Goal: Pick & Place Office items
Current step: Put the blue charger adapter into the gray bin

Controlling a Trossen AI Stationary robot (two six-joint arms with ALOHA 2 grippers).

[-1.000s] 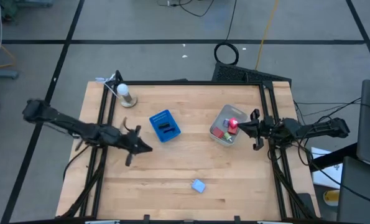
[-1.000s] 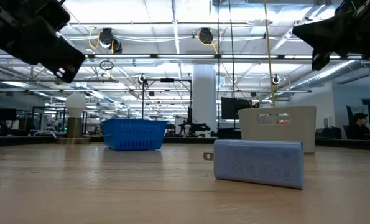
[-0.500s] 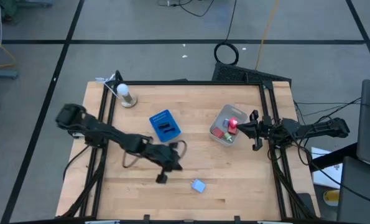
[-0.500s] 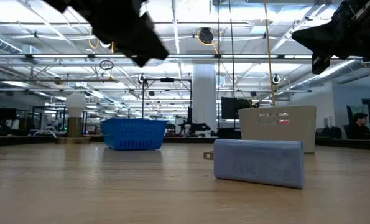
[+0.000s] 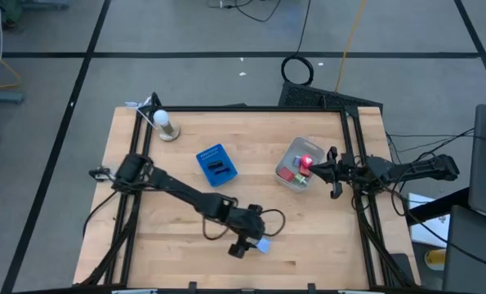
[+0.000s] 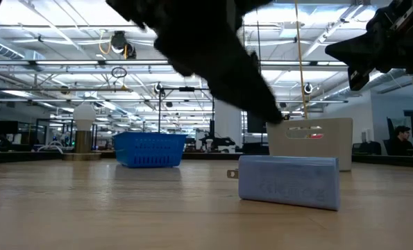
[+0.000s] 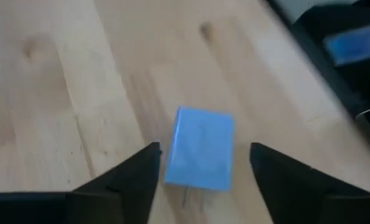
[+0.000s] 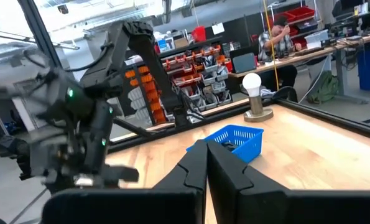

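Left fingers (image 7: 200, 165) spread around the light blue charger (image 7: 201, 148) left on the counter (image 5: 308, 229); right fingers (image 8: 204, 163) pressed together beside the part-filled tub (image 5: 290, 157).

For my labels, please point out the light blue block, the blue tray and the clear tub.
light blue block (image 7: 200, 149): left wrist view, top face.
blue tray (image 5: 216, 165): high view, floor.
clear tub (image 5: 292, 155): high view, rim.

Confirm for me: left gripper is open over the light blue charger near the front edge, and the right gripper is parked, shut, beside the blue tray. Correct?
Not quite. The right gripper is parked shut beside the clear tub, not the blue tray; the high view shows it. The rest stands: the left gripper is open over the light blue charger near the front edge.
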